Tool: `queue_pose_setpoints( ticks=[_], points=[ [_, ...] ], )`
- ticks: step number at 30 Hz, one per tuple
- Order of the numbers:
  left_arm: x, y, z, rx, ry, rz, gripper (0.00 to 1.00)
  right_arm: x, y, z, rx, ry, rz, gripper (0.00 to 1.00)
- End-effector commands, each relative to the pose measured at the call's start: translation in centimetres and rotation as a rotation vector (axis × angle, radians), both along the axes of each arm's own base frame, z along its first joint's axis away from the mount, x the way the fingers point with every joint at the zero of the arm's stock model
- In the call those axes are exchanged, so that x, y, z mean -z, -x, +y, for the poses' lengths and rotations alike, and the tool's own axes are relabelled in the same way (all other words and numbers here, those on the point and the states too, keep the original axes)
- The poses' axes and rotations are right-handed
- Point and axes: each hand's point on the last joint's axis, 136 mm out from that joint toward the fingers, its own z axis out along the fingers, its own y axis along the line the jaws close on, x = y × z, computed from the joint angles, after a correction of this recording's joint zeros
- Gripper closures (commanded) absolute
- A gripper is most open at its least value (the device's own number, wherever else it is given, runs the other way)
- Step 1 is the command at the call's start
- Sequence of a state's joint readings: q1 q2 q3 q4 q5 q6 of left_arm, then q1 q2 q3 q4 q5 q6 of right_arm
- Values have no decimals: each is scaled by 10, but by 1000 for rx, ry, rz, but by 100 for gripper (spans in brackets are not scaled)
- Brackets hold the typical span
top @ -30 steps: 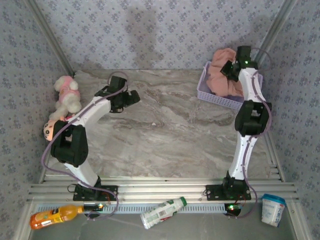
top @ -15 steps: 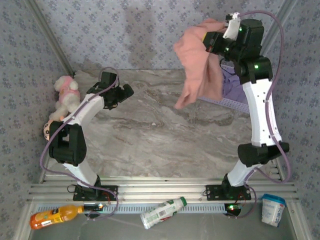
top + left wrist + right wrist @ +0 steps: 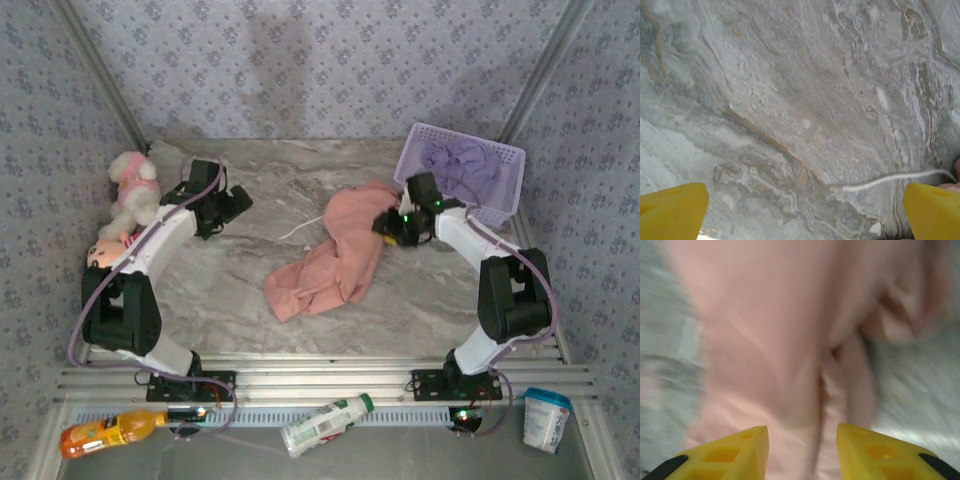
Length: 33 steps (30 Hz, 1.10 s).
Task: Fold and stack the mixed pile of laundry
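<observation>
While blur smears the right wrist view, the right pincer shows its yellow fingers standing apart. The salmon-pink shorts lie under them, and one crease runs up the gap. Seen from above, the shorts sprawl crumpled mid-table, the right arm bent low and reaching in to their far right edge. The lavender shirt is bunched in the mesh basket, its shape hard to read. The left pincer is spread wide above bare marble on a bent arm. The white drawstring trails in near its right finger.
</observation>
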<state>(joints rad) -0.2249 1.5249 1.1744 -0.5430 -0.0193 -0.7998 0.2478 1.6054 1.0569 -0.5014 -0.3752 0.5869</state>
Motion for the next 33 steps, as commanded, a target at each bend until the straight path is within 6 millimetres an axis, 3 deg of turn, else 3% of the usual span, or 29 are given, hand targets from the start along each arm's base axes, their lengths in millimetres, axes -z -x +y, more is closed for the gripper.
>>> queue_pose_setpoints(
  ticks=[1, 6, 9, 12, 15, 19, 24, 26, 27, 30, 31, 33],
  points=[
    [5, 15, -37, 109, 61, 6, 1, -30, 7, -25, 42, 134, -106, 55],
    [17, 24, -96, 301, 67, 26, 5, -51, -1, -17, -40, 256, -163, 49],
    [21, 29, -128, 416, 72, 52, 16, -63, -18, 5, -74, 274, -215, 42],
    [32, 49, -149, 562, 29, 122, 23, -62, -33, 38, -119, 288, -241, 38],
    [50, 78, -157, 682, -35, 211, 23, -49, -44, 68, -174, 360, -253, 36],
    [77, 120, -145, 728, -111, 333, 24, -24, -53, 97, -253, 483, -222, 33],
    [98, 143, -132, 686, -149, 389, 24, 16, -50, 112, -351, 581, -117, 31],
    [103, 147, -128, 674, -168, 397, 26, 28, -51, 109, -358, 617, -85, 37],
    [106, 147, -127, 668, -178, 398, 28, 32, -51, 107, -355, 633, -73, 47],
    [111, 147, -125, 655, -190, 403, 41, 35, -55, 100, -346, 653, -59, 94],
    [112, 146, -125, 652, -192, 403, 48, 32, -56, 96, -333, 661, -60, 100],
    [112, 142, -124, 646, -206, 395, 60, 19, -60, 93, -311, 642, -75, 100]
  ],
)
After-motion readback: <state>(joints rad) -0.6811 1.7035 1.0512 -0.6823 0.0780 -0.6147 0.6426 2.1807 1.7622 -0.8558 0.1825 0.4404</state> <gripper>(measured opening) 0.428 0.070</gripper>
